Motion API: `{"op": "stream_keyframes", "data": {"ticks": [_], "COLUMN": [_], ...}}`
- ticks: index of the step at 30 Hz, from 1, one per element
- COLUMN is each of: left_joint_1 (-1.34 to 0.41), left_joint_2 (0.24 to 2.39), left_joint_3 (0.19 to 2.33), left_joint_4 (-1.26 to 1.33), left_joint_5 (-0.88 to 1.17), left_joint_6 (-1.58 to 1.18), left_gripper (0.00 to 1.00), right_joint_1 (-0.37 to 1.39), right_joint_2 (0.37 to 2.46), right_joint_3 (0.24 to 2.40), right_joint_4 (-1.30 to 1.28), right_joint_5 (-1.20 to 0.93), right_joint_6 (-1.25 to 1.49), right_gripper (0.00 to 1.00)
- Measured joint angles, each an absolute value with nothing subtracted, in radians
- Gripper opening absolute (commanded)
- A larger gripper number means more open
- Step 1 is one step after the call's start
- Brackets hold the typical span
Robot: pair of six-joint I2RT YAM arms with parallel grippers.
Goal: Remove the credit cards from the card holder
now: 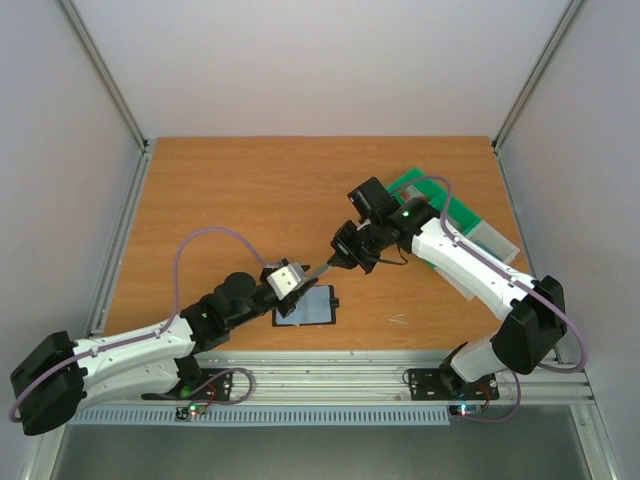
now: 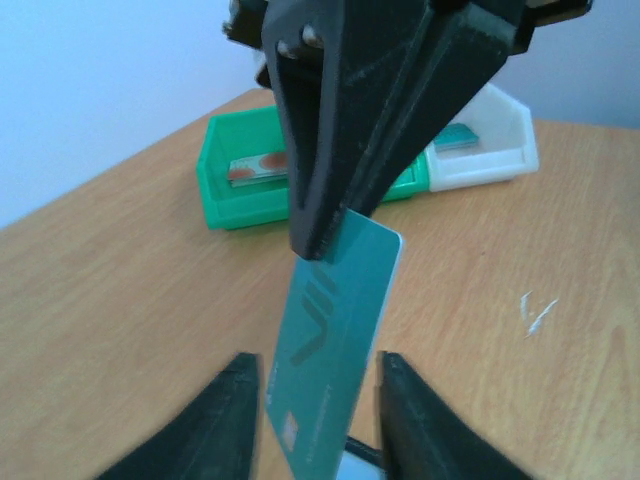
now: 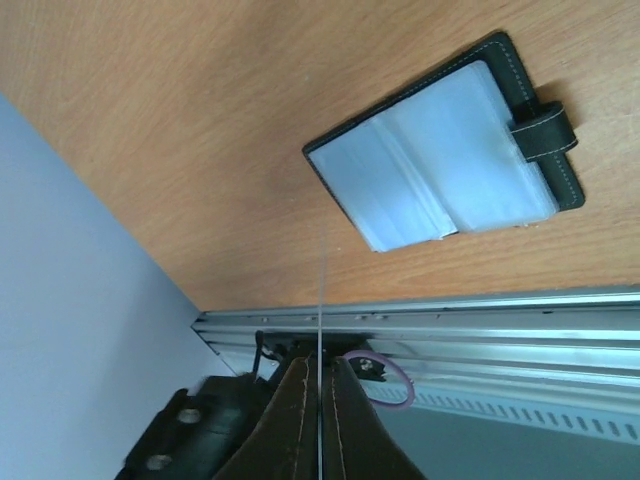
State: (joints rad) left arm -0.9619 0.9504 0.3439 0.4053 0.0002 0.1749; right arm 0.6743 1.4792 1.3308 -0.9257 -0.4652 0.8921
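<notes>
One teal card (image 2: 335,340) was pinched at its top edge by the closed right gripper (image 2: 325,235), its lower end flanked by the slightly parted left gripper (image 2: 320,410). One card holder (image 1: 305,305) was laid open at 6 o'clock on the table (image 1: 250,190); one pale card (image 2: 255,168) was seen in a green tray (image 2: 225,200) at 2 o'clock.

The teal card (image 2: 335,340) runs off the bottom edge.

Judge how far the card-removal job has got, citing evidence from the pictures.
Done: a red-marked card lies in the green tray. In hand: the right gripper pinches the teal card, left fingers flanking it. Left: likely depositing it; the card holder lies open, slots seemingly empty.
</notes>
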Motion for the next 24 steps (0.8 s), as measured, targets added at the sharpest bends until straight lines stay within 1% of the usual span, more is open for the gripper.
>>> {"op": "stream_keyframes", "data": {"ticks": [1,2,6,13,19,24], "left_joint_1": [-0.962,-0.963,-0.964,-0.963,-0.953,-0.899], "left_joint_2": [0.948,0.942,0.906,0.836,0.821,0.849], "left_joint_3": [0.344,0.346,0.368,0.521,0.606,0.609], "left_joint_4": [0.403,0.396,0.336,0.041,-0.11,-0.13], "left_joint_5": [-0.005,-0.009,-0.033,-0.028,0.063,0.189], "left_joint_6": [0.165,0.14,0.043,-0.201,-0.419,-0.603], "left_gripper": [0.52,0.55,0.62,0.74,0.78,0.78], "right_joint_1": [0.674,0.674,0.674,0.674,0.674,0.674], "right_joint_2": [1.477,1.473,1.436,1.268,1.116,1.015], "right_joint_3": [1.319,1.303,1.222,1.093,0.966,0.844], "right_joint_4": [-0.917,-0.907,-0.876,-0.778,-0.624,-0.502], "right_joint_5": [-0.465,-0.464,-0.433,-0.334,-0.376,-0.42], "right_joint_6": [0.886,0.878,0.82,0.598,0.464,0.439], "right_gripper": [0.01,0.01,0.01,0.01,0.01,0.01]}}
